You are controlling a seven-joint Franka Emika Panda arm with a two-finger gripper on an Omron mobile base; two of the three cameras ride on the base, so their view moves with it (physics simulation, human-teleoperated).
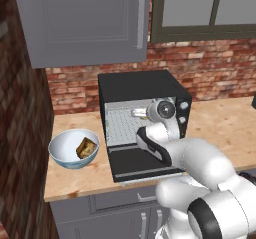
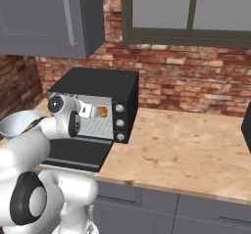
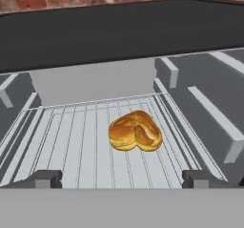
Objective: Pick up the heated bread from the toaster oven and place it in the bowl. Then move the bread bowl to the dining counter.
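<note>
So the pincer (image 3: 122,178) sits at the toaster oven (image 1: 142,90) mouth, door dropped flat, its 2 fingertips (image 3: 43,178) spread wide apart with nothing between them. The heated bread (image 3: 135,130) lies on the wire rack (image 3: 81,146), a bit right of the pincer's centre line. I'd shift slightly right, push in low over the rack, then close gently. Bowl (image 1: 61,145) waits on the counter (image 1: 225,128) to the left, already holding a darker brown chunk (image 1: 86,147).

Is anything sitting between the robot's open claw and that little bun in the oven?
No. In the hand view, bare wire rack separates the open end effector from the bread.
</note>
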